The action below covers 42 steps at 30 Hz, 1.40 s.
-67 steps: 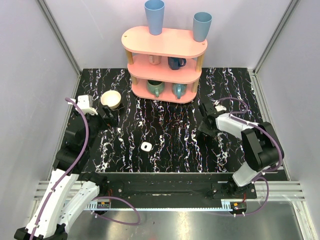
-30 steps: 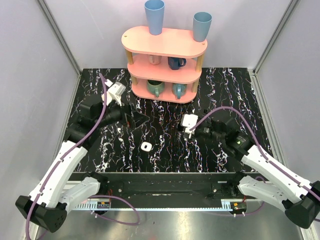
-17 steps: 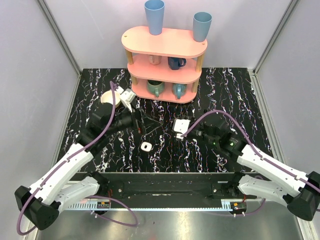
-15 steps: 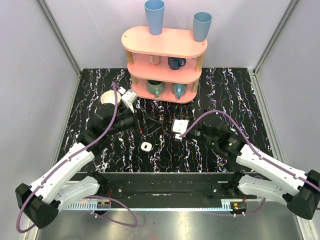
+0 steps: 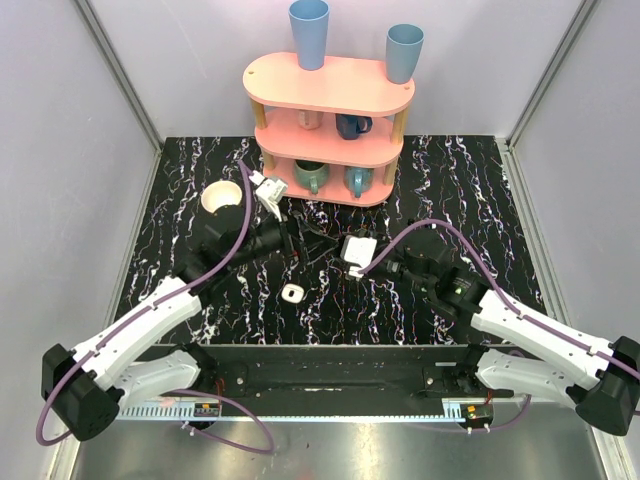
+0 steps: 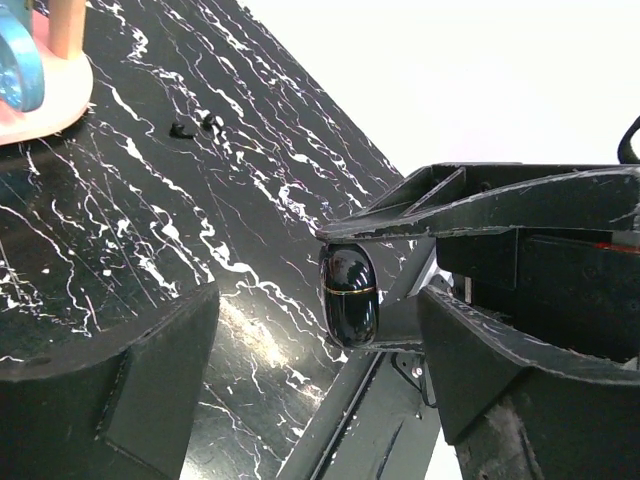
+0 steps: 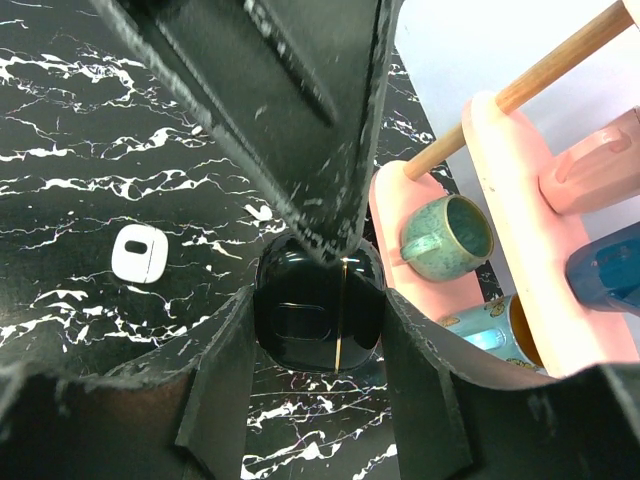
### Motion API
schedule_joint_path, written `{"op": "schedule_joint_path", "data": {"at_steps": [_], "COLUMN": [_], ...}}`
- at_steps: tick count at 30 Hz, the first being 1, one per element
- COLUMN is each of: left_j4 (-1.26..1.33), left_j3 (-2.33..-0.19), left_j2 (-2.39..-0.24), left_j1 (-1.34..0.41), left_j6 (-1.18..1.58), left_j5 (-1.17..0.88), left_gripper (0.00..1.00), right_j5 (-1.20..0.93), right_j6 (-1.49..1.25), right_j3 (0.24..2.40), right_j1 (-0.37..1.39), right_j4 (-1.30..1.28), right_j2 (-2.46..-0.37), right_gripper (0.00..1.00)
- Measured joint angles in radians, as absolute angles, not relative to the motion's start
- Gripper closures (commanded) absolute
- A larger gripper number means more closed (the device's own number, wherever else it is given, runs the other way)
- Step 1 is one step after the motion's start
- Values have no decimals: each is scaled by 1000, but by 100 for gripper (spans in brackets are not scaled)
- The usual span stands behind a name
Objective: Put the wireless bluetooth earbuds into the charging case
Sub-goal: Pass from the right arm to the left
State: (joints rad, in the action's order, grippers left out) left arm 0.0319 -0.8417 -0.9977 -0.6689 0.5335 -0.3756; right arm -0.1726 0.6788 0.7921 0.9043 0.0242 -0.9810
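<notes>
A tiny white rounded square with a dark centre spot lies on the black marbled table; it also shows in the right wrist view (image 7: 140, 253). My right gripper (image 7: 315, 335) is shut on the charging case, a glossy black rounded pod (image 7: 318, 318) with a thin gold seam, held above the table. The pod also shows in the left wrist view (image 6: 348, 295). My left gripper (image 6: 315, 320) is open with the pod ahead between its fingers, and one right finger (image 7: 290, 110) reaches onto the pod's top. Two tiny dark pieces (image 6: 195, 126) lie near the shelf foot.
A pink three-tier shelf (image 5: 330, 125) with several mugs and two blue cups stands at the back centre. A cream bowl (image 5: 221, 196) sits at the back left. Both grippers (image 5: 303, 243) (image 5: 330, 252) meet in front of the shelf, just behind the white square.
Both arms swung in from the table's sides to the middle. The left and right grippers closed in on each other and now meet behind the white square.
</notes>
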Motion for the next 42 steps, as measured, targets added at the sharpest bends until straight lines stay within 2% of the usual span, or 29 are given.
{"op": "schedule_joint_path", "data": {"at_steps": [8, 15, 26, 33, 37, 38, 42], "left_j4": [62, 44, -8, -10, -14, -14, -14], "left_j3": [-841, -844, -871, -884, -891, -891, -894], "left_j2": [-1030, -1054, -1074, -1085, -1102, -1105, -1108], "left_j1": [-711, -727, -728, -729, -729, -729, -732], "left_j6": [537, 529, 503, 494, 490, 489, 487], "left_j5": [-381, -391, -396, -408, -430, -434, -449], "left_gripper": [23, 36, 36, 43, 49, 53, 57], "right_j5": [-173, -173, -172, -168, -165, -165, -160], "right_j6": [661, 662, 681, 688, 692, 693, 699], "right_j3": [792, 791, 790, 788, 781, 779, 775], "right_j1": [904, 905, 911, 913, 913, 913, 915], "right_j4": [29, 29, 5, 4, 2, 2, 2], "right_j2": [-971, -959, -950, -949, -948, -948, -948], "right_gripper": [100, 100, 100, 100, 100, 100, 100]}}
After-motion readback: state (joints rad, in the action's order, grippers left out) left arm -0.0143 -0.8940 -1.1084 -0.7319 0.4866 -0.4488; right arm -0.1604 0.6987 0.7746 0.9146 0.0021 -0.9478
